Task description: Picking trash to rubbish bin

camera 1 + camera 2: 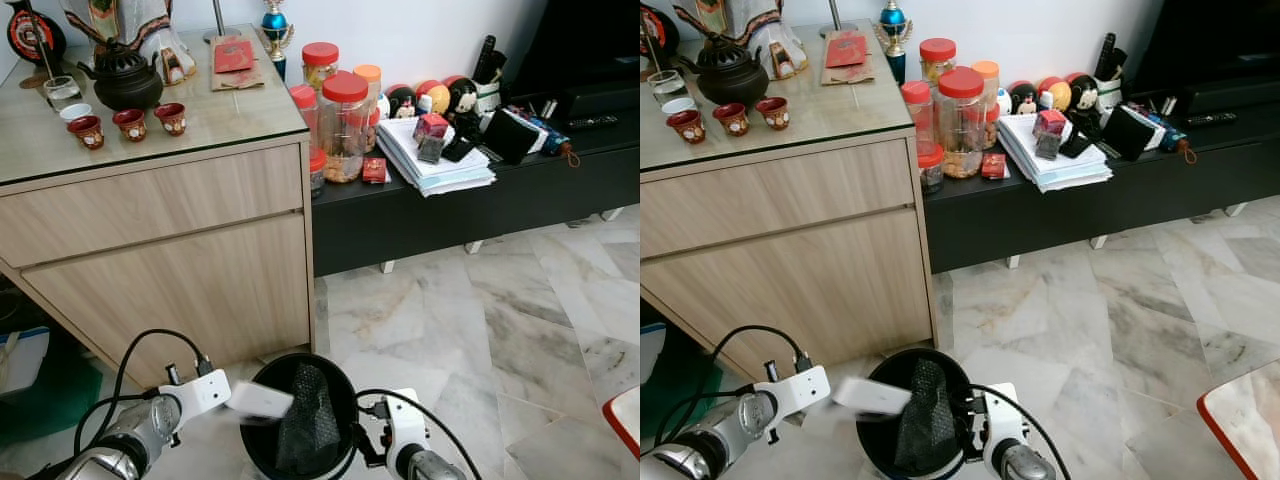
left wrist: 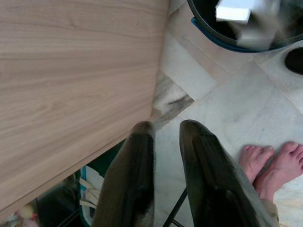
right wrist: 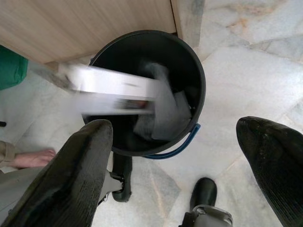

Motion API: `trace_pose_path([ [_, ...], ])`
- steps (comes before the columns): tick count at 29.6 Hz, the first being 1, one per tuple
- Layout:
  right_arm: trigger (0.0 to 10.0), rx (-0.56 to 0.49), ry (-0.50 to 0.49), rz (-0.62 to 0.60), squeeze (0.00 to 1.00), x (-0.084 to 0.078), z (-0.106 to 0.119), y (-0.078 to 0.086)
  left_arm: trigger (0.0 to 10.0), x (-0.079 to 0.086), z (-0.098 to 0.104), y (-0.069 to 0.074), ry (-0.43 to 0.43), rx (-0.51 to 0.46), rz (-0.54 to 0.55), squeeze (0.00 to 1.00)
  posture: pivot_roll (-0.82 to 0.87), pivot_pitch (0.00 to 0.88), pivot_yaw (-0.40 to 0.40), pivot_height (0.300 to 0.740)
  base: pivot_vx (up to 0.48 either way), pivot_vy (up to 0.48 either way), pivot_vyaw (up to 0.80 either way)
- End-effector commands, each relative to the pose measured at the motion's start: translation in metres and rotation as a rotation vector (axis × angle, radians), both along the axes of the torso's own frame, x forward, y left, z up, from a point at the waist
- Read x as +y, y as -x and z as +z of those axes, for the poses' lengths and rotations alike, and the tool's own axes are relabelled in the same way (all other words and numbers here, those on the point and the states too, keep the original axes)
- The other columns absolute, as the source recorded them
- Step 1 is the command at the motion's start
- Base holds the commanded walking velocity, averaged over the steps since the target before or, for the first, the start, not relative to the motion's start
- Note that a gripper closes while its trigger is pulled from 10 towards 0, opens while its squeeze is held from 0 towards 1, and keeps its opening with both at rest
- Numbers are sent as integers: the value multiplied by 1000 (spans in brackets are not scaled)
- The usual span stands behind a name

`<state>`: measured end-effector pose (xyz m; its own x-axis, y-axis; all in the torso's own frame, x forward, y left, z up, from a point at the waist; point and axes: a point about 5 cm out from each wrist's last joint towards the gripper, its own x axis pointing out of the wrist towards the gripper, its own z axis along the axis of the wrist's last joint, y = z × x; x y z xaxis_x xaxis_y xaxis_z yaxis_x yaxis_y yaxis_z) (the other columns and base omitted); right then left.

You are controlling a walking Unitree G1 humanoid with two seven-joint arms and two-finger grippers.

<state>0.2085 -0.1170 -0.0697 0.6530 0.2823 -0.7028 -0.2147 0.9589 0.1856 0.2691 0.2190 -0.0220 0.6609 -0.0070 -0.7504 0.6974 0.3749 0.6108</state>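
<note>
A round black rubbish bin stands on the marble floor just in front of me, with a piece of clear bubble wrap inside. A white flat piece of trash, blurred, is in the air over the bin's left rim, with no fingers on it. My right gripper hangs above the bin, open wide and empty. My left arm is at the bin's left. The left gripper points down beside the cabinet, its fingers nearly together with nothing between them.
A wooden cabinet with a teapot and cups on top rises right behind the bin. A low black bench with jars and papers runs to the right. A person's bare feet stand close by. Marble floor lies open to the right.
</note>
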Motion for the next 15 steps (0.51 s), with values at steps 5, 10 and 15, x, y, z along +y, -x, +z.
trace_pose_path([
  [5, 10000, 11, -2, -7, 0, 1, -1, 2, 10000, 4, -2, 3, -16, 17, 11, 1000, -67, 84, 19, 740, 0, 0, 0],
  [10, 10000, 10, -2, -8, 0, 1, -1, 2, 10000, 5, -3, 5, -2, -1, 37, 1000, -66, 83, 19, 740, 0, 0, 0],
  [15, 10000, 18, 12, -20, 0, 0, -3, 4, 10000, 11, -14, 21, 128, -8, 255, 0, -68, 78, 23, 740, 0, 0, 0],
])
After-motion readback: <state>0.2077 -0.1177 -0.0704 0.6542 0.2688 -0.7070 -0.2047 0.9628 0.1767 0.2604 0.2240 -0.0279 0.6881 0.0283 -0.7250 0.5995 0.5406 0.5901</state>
